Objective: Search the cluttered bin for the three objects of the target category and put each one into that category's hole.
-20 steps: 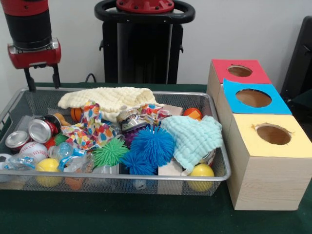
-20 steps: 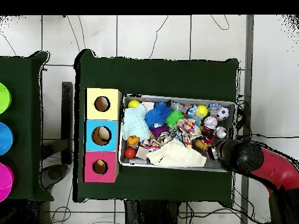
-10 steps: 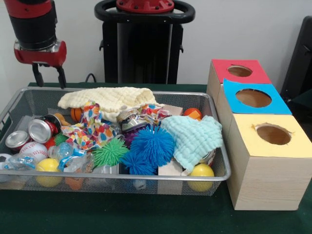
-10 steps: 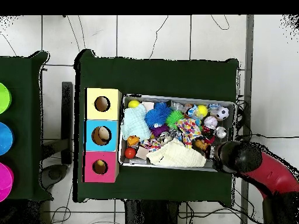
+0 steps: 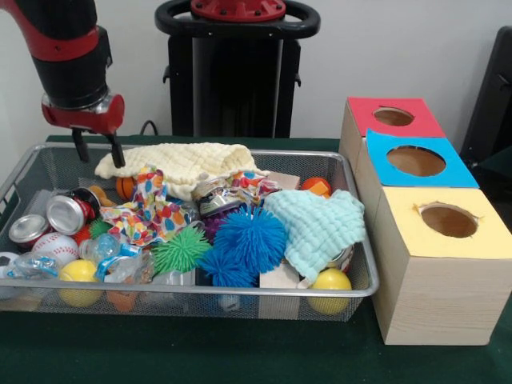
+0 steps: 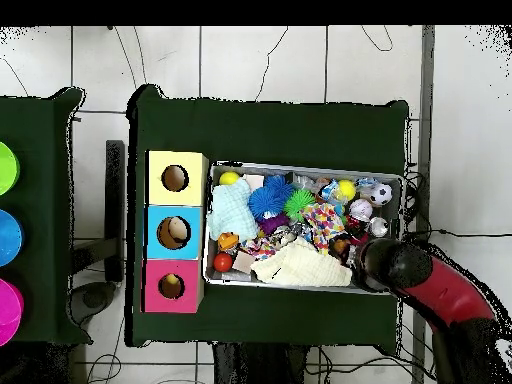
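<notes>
Hovering empty and fully open, the end effector (image 5: 97, 150) faced soft, light plush (image 5: 124, 187) just below, probably best pinched mid-body.

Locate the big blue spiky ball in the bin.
In the front view the blue spiky ball sits near the bin's front middle, between the green spiky ball and the mint cloth.

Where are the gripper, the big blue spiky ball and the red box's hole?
gripper (image 5: 98, 150): front view, between its two black fingertips.
big blue spiky ball (image 5: 250, 237): front view, middle of ball.
red box's hole (image 5: 394, 117): front view, centre of opening.
</notes>
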Robot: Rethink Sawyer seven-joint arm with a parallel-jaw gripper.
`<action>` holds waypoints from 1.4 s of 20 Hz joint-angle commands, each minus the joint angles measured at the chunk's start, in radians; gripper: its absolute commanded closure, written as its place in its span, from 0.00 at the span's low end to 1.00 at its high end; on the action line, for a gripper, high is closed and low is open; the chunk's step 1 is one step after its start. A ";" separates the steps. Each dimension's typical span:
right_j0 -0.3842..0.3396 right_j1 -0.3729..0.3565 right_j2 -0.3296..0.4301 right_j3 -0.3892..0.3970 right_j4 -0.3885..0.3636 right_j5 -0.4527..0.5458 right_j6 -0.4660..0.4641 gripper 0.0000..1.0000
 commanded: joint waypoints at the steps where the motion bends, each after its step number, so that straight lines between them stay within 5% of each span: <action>1: 0.001 0.095 0.062 -0.016 0.048 -0.143 0.194 0.00; 28: 0.029 0.140 0.015 -0.118 -0.023 -0.117 0.089 0.00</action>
